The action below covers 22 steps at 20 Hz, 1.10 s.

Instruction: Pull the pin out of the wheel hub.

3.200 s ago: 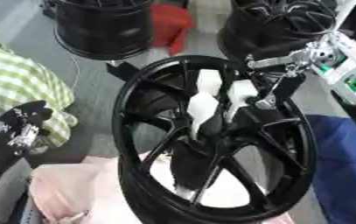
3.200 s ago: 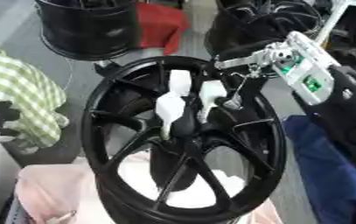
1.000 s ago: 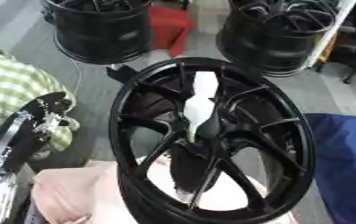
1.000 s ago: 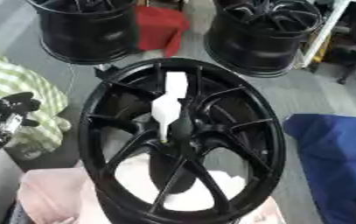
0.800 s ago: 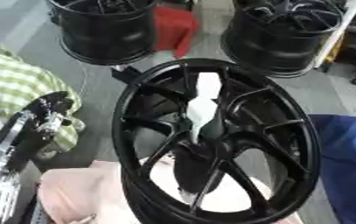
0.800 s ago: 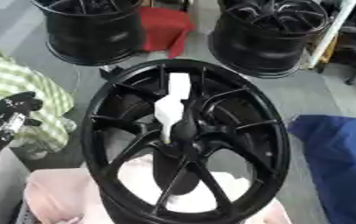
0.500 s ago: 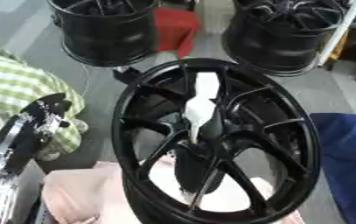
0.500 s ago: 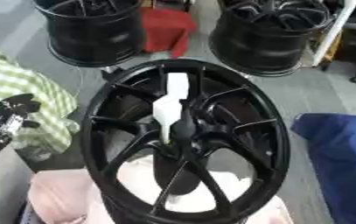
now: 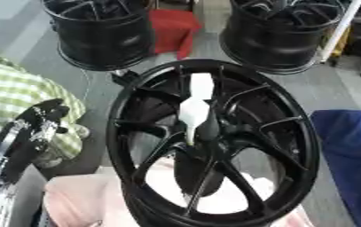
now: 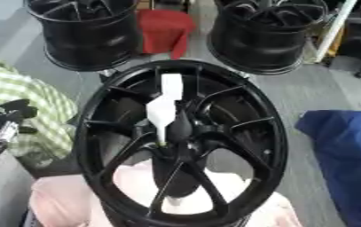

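Two white pins are standing in the wheel hub [image 9: 208, 131] at the centre of the black wheel [image 9: 214, 142], their tips seated near the hub bore and their broad ends leaning up toward the far rim. The wheel is resting on a pink cloth [image 9: 82, 199]. The left hand [image 9: 42, 116] is hanging at the left edge — whether its fingers are spread or curled cannot be told. The right hand is showing in no view. Recommended procedure: grasp one pin's broad upper part, then draw along its axis — avoid levering against the spokes.
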Each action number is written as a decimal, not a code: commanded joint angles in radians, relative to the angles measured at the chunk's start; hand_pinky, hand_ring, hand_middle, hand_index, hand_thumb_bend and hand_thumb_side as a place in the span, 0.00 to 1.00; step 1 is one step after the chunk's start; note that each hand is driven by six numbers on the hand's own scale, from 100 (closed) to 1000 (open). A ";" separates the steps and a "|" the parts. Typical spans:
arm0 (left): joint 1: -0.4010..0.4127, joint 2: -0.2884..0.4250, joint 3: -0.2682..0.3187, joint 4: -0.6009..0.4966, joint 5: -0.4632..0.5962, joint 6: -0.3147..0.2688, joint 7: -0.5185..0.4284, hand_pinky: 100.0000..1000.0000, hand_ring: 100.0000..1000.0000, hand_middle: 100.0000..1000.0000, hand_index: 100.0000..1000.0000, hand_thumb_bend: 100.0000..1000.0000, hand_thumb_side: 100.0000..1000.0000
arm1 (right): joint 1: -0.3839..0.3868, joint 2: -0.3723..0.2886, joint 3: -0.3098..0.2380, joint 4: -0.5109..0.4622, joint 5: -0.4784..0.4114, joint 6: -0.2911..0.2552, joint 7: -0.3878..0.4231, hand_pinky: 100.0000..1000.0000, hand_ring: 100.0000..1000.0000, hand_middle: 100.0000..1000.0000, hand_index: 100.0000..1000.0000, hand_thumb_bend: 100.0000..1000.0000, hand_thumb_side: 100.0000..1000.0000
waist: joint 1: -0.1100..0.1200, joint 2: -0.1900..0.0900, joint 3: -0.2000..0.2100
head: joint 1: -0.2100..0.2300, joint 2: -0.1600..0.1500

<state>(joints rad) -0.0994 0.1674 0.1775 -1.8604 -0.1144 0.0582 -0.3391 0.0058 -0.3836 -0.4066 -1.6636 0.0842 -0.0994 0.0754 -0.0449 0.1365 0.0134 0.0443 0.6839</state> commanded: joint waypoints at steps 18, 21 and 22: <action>-0.017 0.015 -0.009 -0.009 0.005 -0.003 -0.005 0.68 0.84 0.71 0.85 0.00 0.56 | 0.016 0.155 0.215 -0.050 -0.045 -0.090 -0.370 0.49 0.48 0.58 0.79 0.15 0.06 | -0.009 -0.006 0.009 | -0.021 -0.001; -0.016 0.015 -0.009 -0.009 0.005 -0.001 -0.003 0.68 0.84 0.71 0.85 0.00 0.56 | 0.013 0.154 0.241 -0.050 -0.022 -0.083 -0.430 0.49 0.48 0.58 0.80 0.15 0.06 | -0.009 -0.006 0.010 | -0.022 -0.003; -0.017 0.015 -0.010 -0.009 0.005 -0.001 -0.004 0.68 0.84 0.71 0.85 0.00 0.56 | 0.013 0.154 0.249 -0.050 -0.015 -0.081 -0.449 0.49 0.48 0.57 0.80 0.15 0.06 | -0.010 -0.006 0.010 | -0.024 -0.003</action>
<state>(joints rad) -0.1052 0.1678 0.1701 -1.8556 -0.1139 0.0569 -0.3423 0.0265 -0.2148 -0.1638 -1.6895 0.0549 -0.1817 -0.3500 -0.0572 0.1366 0.0228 0.0237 0.6840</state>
